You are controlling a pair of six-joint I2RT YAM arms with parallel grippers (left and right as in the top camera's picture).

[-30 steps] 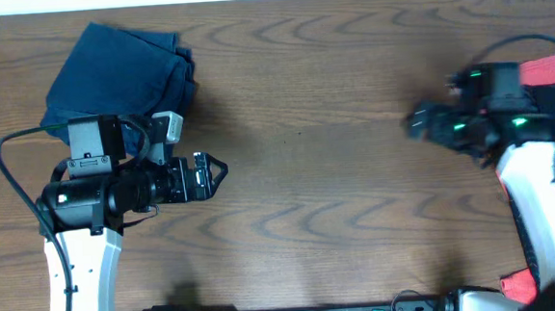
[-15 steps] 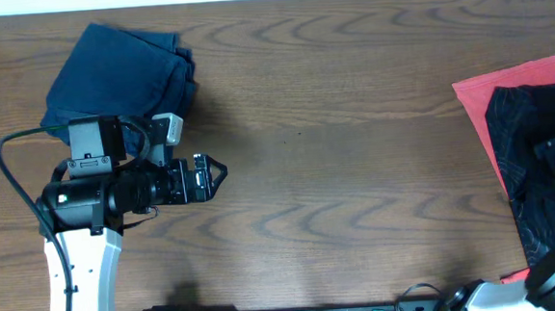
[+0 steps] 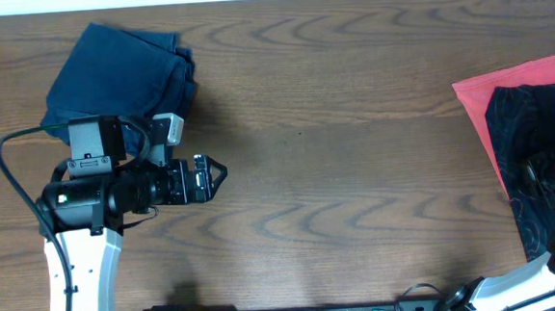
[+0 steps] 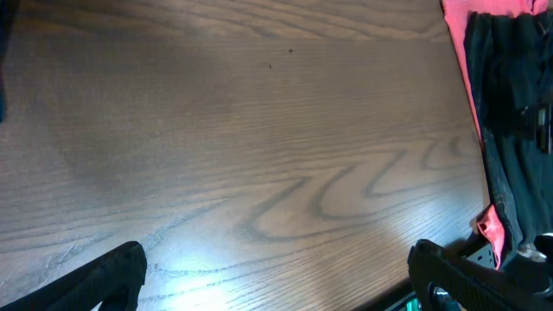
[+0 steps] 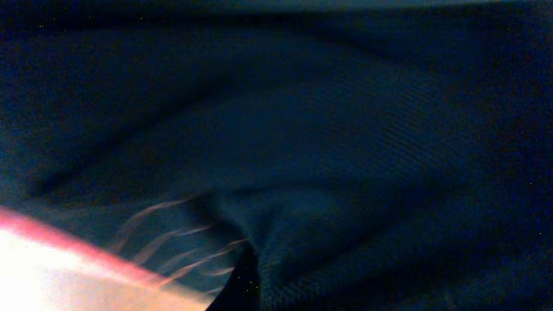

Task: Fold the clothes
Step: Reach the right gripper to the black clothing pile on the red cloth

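Your right gripper (image 3: 547, 174) is closed on the black garment (image 3: 531, 121), which lies on the red garment (image 3: 475, 105) at the far right. I judge it soft, light and saggy, so pinch one layer near a hem. Your left gripper (image 3: 219, 174) stands open and empty.

White-and-black robot arms
Left arm (image 3: 73, 199): white link (image 3: 84, 273), black housings (image 3: 140, 191), looping black cable (image 3: 6, 162), black left gripper (image 3: 222, 171); right arm (image 3: 517, 284) white.

A robotics lab: robot arm (image 3: 78, 201) mounted at a wood-grain table (image 3: 356, 170).
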